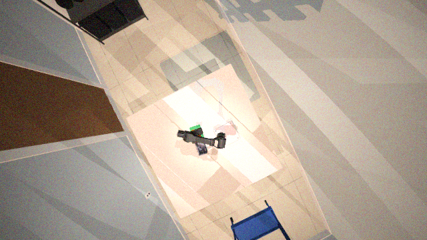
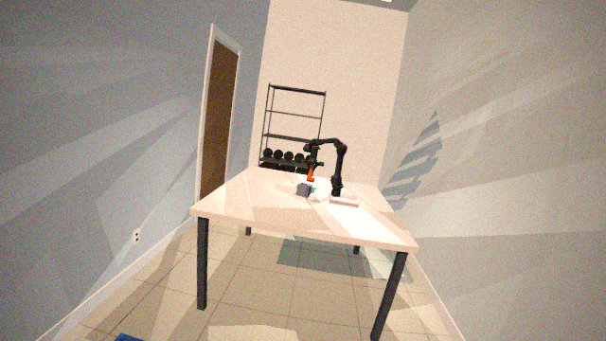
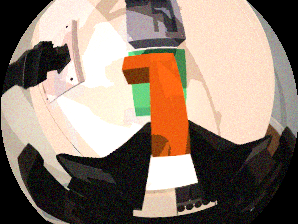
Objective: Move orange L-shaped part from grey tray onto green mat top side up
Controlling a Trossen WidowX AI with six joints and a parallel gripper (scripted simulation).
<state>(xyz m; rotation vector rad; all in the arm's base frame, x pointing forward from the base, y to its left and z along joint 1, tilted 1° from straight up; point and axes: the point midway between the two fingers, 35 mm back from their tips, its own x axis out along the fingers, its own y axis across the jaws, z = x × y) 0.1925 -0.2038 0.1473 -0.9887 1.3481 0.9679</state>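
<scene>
While the gripper (image 3: 172,175) is clenching the orange L-shaped part (image 3: 164,106), that part is hiding the green mat's (image 3: 141,99) middle, at twelve o'clock.

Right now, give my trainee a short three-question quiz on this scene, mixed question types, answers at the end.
1. True or false: the orange part lies flat in the grey tray.
2. What is the tool shut on? A) tray B) orange part C) nothing
3. Fill in: in the wrist view, the part hangs above the ___ mat.

Key: 1 false, it hangs clear of the pocket; 2 B; 3 green.
</scene>
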